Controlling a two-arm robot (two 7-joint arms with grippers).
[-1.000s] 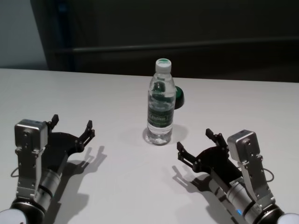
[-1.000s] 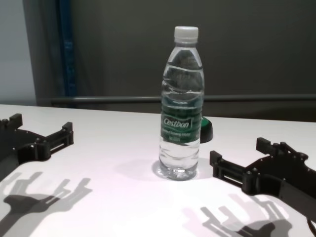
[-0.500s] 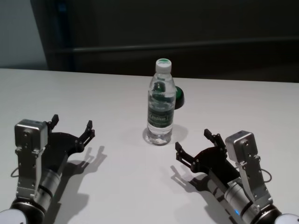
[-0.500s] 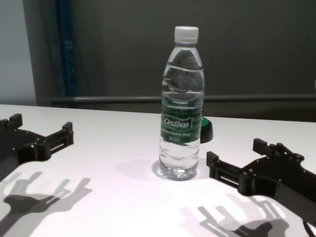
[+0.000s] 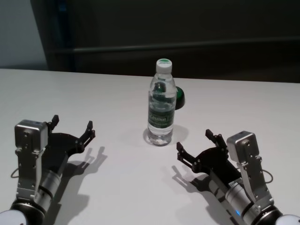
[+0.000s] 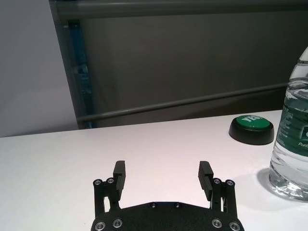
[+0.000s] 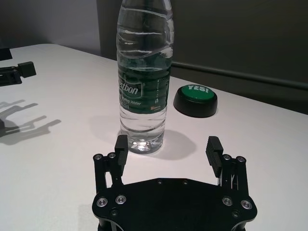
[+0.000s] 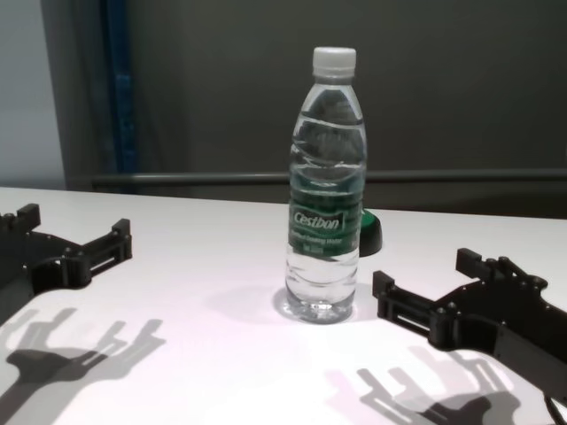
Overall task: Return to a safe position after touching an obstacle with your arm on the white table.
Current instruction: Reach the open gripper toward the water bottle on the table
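Observation:
The clear water bottle (image 5: 161, 108) with a white cap and dark green "Cestbon" label stands upright on the white table (image 5: 117, 183). It also shows in the chest view (image 8: 325, 212), the left wrist view (image 6: 291, 139) and the right wrist view (image 7: 143, 82). My right gripper (image 5: 196, 147) is open and empty, low over the table, just near and right of the bottle, not touching it; it also shows in the chest view (image 8: 430, 285) and the right wrist view (image 7: 166, 147). My left gripper (image 5: 72, 126) is open and empty at the near left, well clear of the bottle.
A low black-and-green round button (image 5: 179, 97) marked "YES!" sits just behind and right of the bottle; it also shows in the right wrist view (image 7: 195, 99) and the left wrist view (image 6: 251, 129). A dark wall with a rail runs behind the table's far edge.
My right gripper shifted slightly toward the bottle half a second ago and has drawn back a little since. The left arm and the bottle have not moved.

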